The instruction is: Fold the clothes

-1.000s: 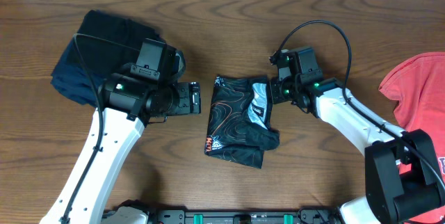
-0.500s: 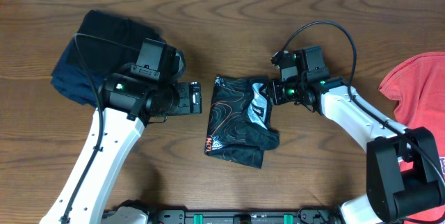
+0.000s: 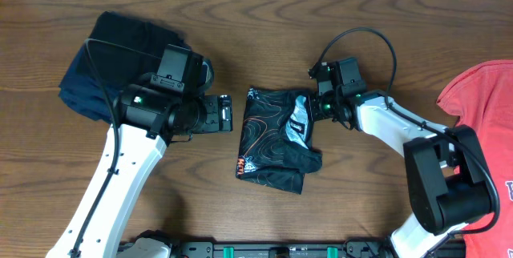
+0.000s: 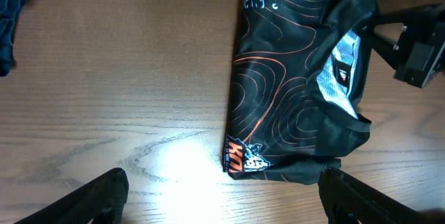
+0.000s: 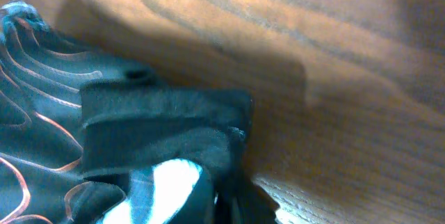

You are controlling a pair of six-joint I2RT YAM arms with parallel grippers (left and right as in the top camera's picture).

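The black jersey (image 3: 276, 138) with thin orange contour lines lies folded in the middle of the table; it also shows in the left wrist view (image 4: 292, 99). My left gripper (image 3: 227, 114) is open and empty just left of it, with its fingers wide apart in the left wrist view (image 4: 222, 203). My right gripper (image 3: 319, 106) sits at the jersey's upper right edge and looks shut on the dark hem (image 5: 160, 120); its fingers (image 5: 233, 206) are mostly hidden. The coral-red T-shirt (image 3: 481, 106) lies at the right edge.
A dark navy garment (image 3: 120, 58) lies bunched at the back left, behind my left arm; its edge shows in the left wrist view (image 4: 10, 8). The right arm's black cable (image 3: 377, 38) loops above the table.
My right gripper drew slightly right, then came back left to the jersey's upper right edge, with its wrist turned. The jersey's right edge shifted a little. The left arm has not moved.
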